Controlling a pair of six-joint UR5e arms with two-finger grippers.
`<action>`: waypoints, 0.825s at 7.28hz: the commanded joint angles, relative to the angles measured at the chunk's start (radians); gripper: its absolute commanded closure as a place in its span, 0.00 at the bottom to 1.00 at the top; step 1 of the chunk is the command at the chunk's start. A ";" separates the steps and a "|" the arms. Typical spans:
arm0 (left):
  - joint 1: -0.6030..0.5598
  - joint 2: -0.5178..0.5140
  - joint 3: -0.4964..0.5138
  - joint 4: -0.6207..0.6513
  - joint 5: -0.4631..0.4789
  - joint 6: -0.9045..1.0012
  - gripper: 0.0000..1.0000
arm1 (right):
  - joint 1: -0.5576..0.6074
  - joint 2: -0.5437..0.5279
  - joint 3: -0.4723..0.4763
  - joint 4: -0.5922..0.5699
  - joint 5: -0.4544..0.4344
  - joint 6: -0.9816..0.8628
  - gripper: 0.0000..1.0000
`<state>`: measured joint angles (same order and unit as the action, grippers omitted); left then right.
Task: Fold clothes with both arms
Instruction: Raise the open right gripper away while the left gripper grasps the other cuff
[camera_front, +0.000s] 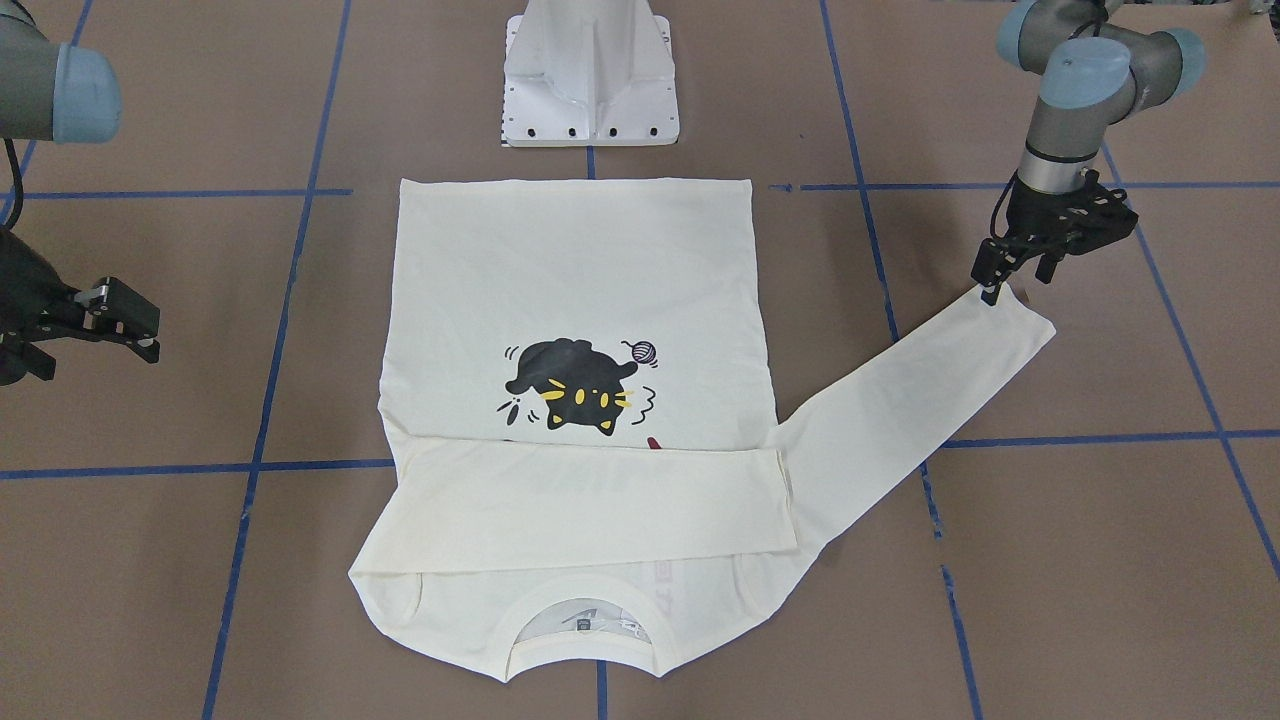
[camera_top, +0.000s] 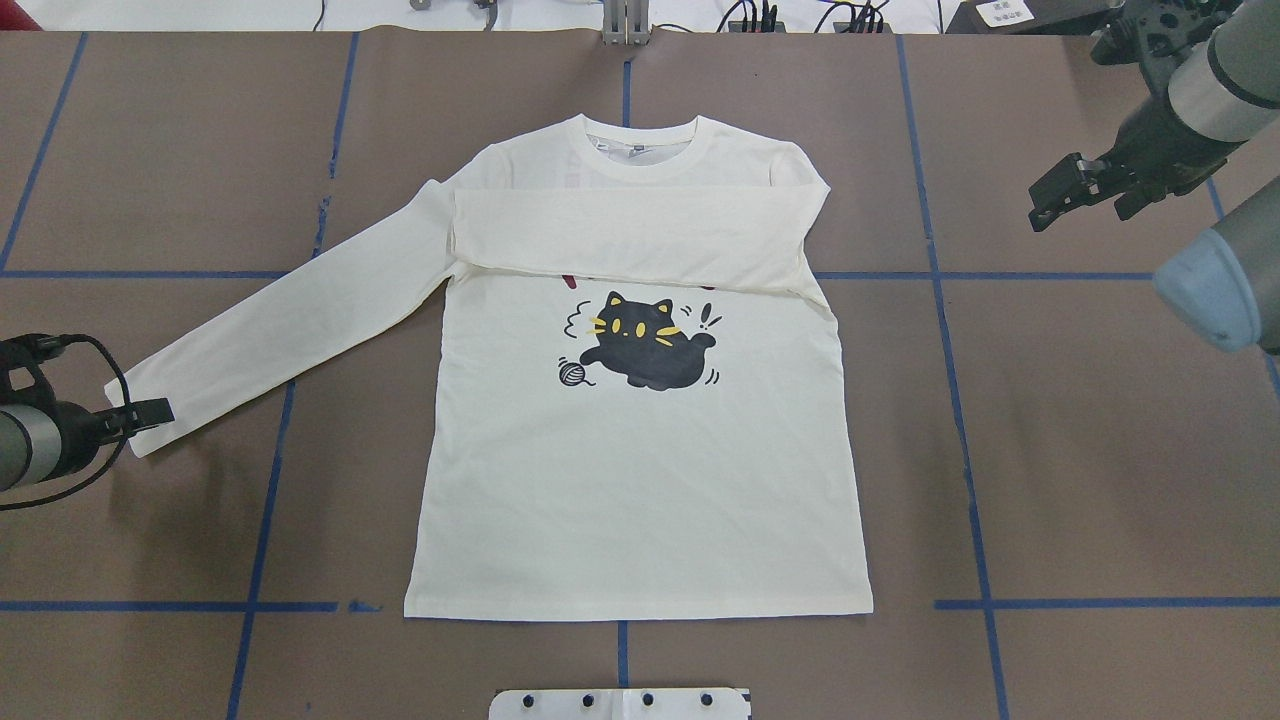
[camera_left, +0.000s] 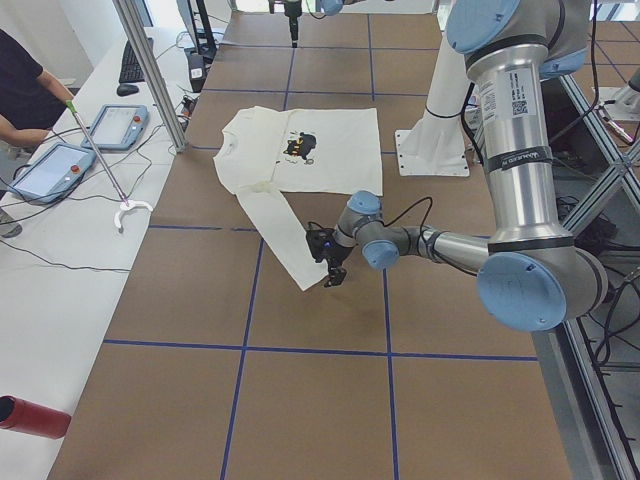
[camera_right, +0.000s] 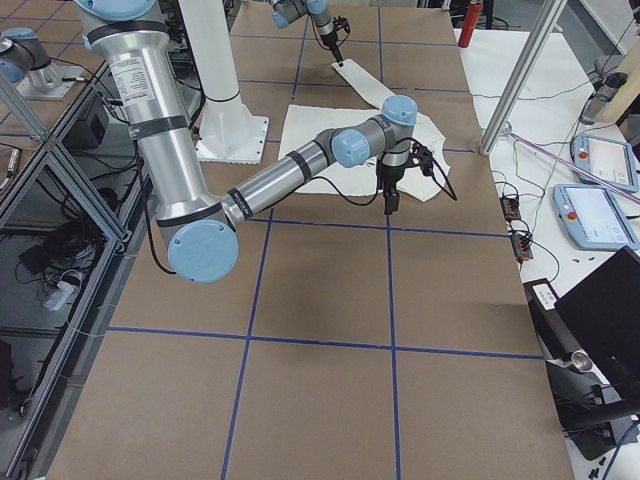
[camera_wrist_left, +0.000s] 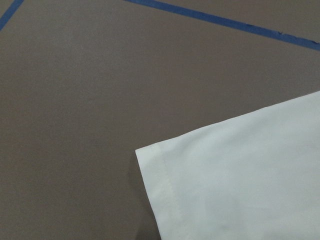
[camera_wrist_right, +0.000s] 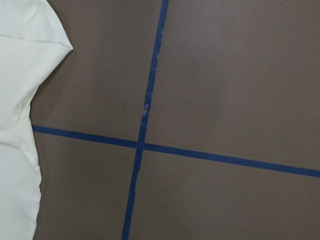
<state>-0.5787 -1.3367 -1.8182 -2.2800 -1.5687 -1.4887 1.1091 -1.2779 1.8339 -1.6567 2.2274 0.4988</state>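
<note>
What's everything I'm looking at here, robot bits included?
T-shirt: one, cream with black cat print, flat mid-table; one sleeve folded across chest, other stretched out.
Table: one, brown, blue tape grid.
Pedestal: one, white, beyond the shirt's hem.
Control tablets: two, grey-blue, side bench.
Cylinder: one, red, side bench.
Arms: two, grey, light-blue caps, either side.
Left gripper: one, black, open, at outstretched cuff.
Right gripper: one, black, open, over bare table.

We're getting bright, even light from above, with just faint soft shadows on the table (camera_top: 1100, 450). Everything's sharp and the T-shirt (camera_top: 640, 480) isn't blown out. The wrist views look slightly dimmer.
</note>
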 joint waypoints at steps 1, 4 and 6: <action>-0.003 0.001 0.003 -0.004 0.001 0.001 0.06 | 0.000 0.000 0.002 0.000 0.000 0.001 0.00; -0.003 -0.007 0.023 -0.007 -0.001 0.001 0.06 | 0.000 0.000 0.004 0.000 0.000 0.001 0.00; -0.007 -0.013 0.028 -0.007 0.001 0.001 0.08 | 0.000 0.000 0.005 0.000 0.000 0.003 0.00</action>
<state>-0.5831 -1.3470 -1.7943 -2.2863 -1.5681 -1.4880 1.1091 -1.2778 1.8379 -1.6567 2.2273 0.5004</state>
